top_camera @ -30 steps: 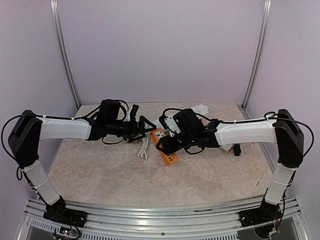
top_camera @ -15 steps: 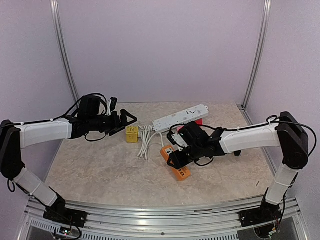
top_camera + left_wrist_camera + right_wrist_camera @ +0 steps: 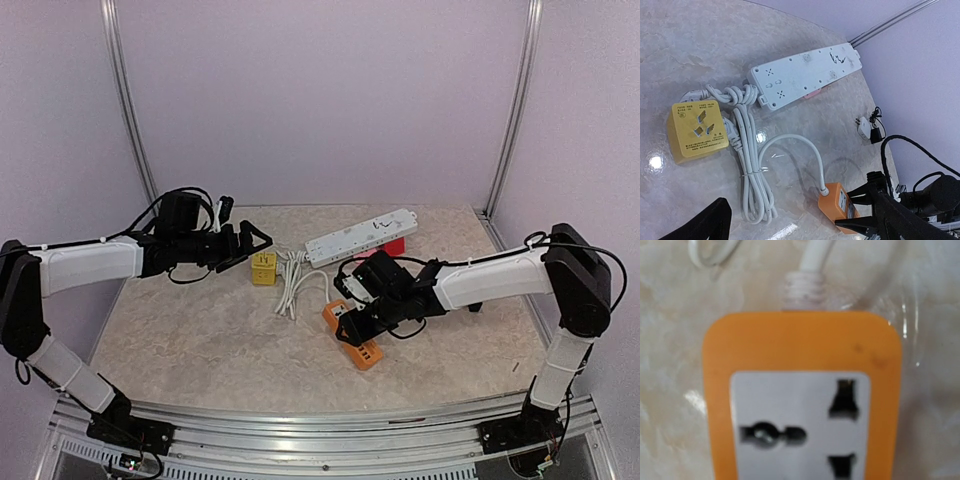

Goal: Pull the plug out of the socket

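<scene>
Two pieces lie well apart on the table: the yellow plug adapter (image 3: 264,268) sits loose just beside my left gripper (image 3: 255,248), whose fingers are spread with nothing between them, so I judge the unplugging done. My right gripper (image 3: 350,322) is down over the orange socket strip (image 3: 360,348), probably to set it down and let it go. I cannot tell whether it's actually clamped, since its wrist view shows only empty socket holes.

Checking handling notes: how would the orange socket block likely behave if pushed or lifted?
It probably slides rather than tips: the orange socket block lies flat on the glossy table. It is likely rigid plastic. Its curved white cord should trail.
</scene>
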`<state>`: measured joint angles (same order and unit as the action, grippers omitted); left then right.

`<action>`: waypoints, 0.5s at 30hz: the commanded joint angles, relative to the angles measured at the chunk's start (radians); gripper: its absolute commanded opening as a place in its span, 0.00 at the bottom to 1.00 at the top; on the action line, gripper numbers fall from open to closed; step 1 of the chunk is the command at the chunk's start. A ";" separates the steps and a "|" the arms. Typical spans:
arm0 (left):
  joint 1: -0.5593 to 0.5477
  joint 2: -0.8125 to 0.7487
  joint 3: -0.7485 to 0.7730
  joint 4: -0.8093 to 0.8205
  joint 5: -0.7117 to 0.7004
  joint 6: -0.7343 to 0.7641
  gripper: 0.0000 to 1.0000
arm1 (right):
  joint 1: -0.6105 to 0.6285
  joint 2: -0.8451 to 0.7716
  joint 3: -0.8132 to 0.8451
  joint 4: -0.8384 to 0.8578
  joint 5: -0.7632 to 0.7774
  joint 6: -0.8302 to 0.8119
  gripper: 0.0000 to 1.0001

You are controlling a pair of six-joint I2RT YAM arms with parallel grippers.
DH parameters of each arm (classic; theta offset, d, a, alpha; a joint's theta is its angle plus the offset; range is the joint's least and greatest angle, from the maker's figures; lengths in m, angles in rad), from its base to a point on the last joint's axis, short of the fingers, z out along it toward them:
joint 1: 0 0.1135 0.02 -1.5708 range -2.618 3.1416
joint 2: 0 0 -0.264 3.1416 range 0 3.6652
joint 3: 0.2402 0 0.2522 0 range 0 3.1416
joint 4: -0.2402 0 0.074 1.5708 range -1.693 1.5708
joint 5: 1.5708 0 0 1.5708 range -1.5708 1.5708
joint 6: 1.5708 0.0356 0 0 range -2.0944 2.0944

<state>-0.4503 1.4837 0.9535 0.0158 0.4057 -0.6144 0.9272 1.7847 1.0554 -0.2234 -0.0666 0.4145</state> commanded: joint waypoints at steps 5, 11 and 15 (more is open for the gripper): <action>0.007 0.022 0.017 -0.013 -0.014 0.041 0.99 | 0.013 -0.002 -0.001 0.006 -0.016 0.013 0.71; 0.009 0.025 0.025 -0.013 -0.016 0.045 0.99 | 0.009 -0.058 -0.003 -0.003 0.014 0.021 0.86; 0.021 0.009 0.029 -0.050 -0.005 0.057 0.99 | -0.032 -0.112 0.017 -0.042 0.046 0.015 0.88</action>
<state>-0.4477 1.4979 0.9558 0.0071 0.4023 -0.5865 0.9234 1.7504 1.0550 -0.2356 -0.0586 0.4286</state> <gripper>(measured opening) 0.988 0.876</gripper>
